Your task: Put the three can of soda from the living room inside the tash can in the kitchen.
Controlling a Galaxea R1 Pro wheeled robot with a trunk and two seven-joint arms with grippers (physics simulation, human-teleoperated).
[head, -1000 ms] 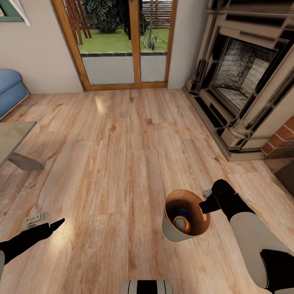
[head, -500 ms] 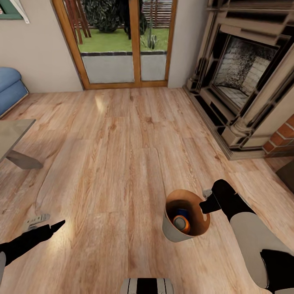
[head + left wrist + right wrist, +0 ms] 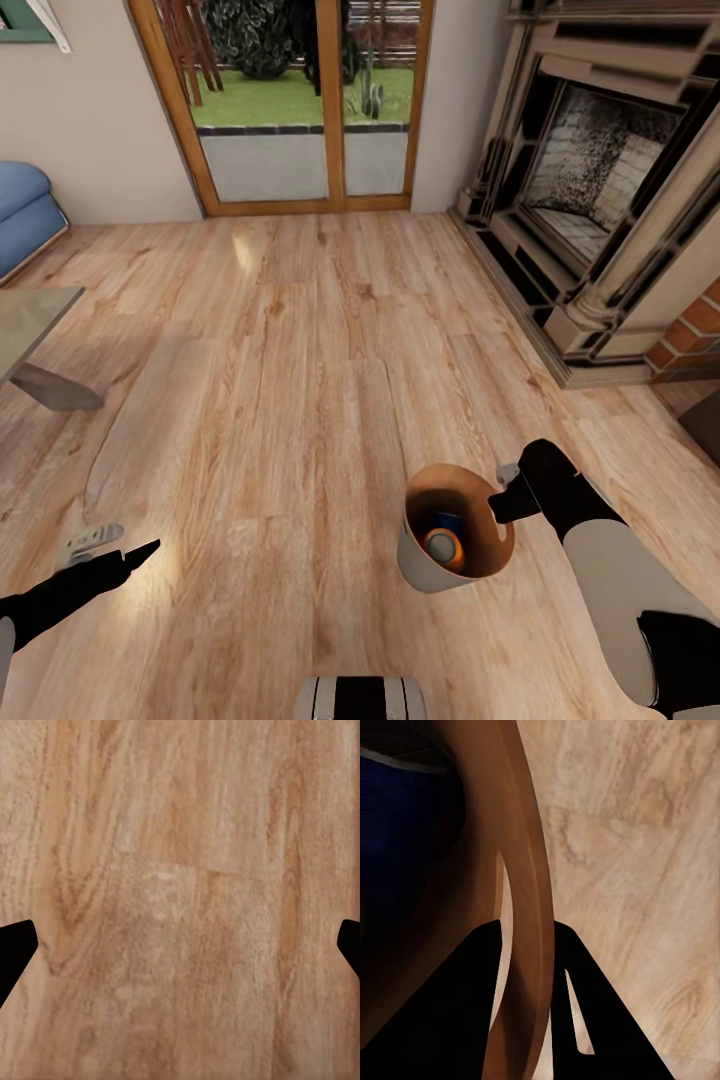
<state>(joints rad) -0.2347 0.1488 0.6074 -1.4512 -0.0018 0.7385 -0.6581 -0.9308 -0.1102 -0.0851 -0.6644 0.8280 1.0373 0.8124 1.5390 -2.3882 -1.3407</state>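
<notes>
R gripper [image 3: 503, 497] is clamped on the rim of the tash can [image 3: 420, 562], 1 finger inside the wall, 1 outside, as the R wrist view shows. The bin hangs tilted over the living-room floor [image 3: 300, 380] w/ an orange can [image 3: 443, 547] and a dark blue can [image 3: 447, 522] inside; a 3rd can't be made out. L gripper [image 3: 180, 945] is spread wide, empty, over bare planks. Looks like the carry step: bin w/ cans being hauled toward the kitchen. Next calls for a steady pinch and keeping the bin from tipping further. Fireplace [image 3: 600, 180] close on the R, glass table [image 3: 30, 340] and sofa [image 3: 25, 215] on the L, patio door [image 3: 290, 110] ahead; middle floor is open.
</notes>
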